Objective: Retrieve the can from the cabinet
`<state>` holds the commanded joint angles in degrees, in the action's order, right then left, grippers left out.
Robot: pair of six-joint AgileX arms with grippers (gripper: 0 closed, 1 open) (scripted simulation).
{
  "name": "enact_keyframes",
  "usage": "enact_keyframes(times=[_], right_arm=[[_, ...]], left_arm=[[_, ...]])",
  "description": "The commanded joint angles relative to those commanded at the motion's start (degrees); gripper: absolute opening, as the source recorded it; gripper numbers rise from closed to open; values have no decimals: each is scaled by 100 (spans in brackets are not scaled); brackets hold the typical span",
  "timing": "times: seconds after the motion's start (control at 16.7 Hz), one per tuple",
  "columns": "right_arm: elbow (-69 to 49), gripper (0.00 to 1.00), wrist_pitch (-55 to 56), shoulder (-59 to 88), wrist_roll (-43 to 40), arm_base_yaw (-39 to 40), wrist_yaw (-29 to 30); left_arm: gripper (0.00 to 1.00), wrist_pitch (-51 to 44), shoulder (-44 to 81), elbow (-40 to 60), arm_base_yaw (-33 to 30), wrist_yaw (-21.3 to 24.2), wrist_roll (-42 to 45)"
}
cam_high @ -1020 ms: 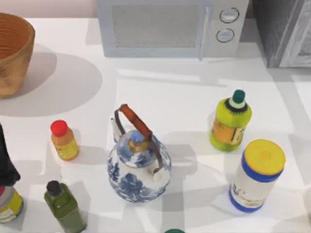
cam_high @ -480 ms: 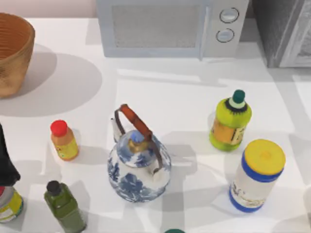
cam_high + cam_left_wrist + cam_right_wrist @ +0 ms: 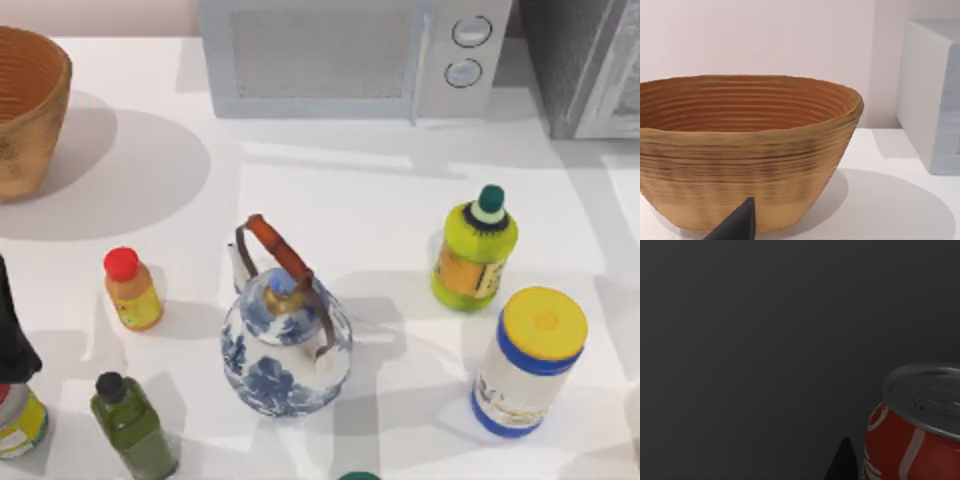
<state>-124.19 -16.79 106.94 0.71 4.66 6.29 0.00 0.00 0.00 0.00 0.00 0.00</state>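
The cabinet (image 3: 578,62), dark grey and speckled with a paler door panel, stands at the table's back right corner. In the right wrist view a red can (image 3: 912,432) with a silver top stands upright inside a dark grey interior. One dark fingertip (image 3: 842,462) of my right gripper shows just beside the can, and whether it touches the can cannot be told. My left arm (image 3: 10,330) sits at the table's left edge. One of its fingertips (image 3: 737,225) shows in front of a woven basket (image 3: 745,150).
A white microwave (image 3: 350,55) stands at the back centre and the basket (image 3: 25,110) at the back left. A blue-and-white teapot (image 3: 285,340), a red-capped orange bottle (image 3: 130,290), a dark green bottle (image 3: 135,425), a yellow-green bottle (image 3: 473,250) and a yellow-lidded jar (image 3: 528,360) crowd the front.
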Motion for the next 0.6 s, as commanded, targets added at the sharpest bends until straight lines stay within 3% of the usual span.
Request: enact_keyframes(times=[0.24, 0.6], right_arm=[[117, 0, -126, -229, 10, 49, 38], [857, 0, -1011, -1922, 17, 329, 276]], left_arm=[[100, 0, 0, 0, 0, 0, 0], [100, 0, 0, 0, 0, 0, 0]])
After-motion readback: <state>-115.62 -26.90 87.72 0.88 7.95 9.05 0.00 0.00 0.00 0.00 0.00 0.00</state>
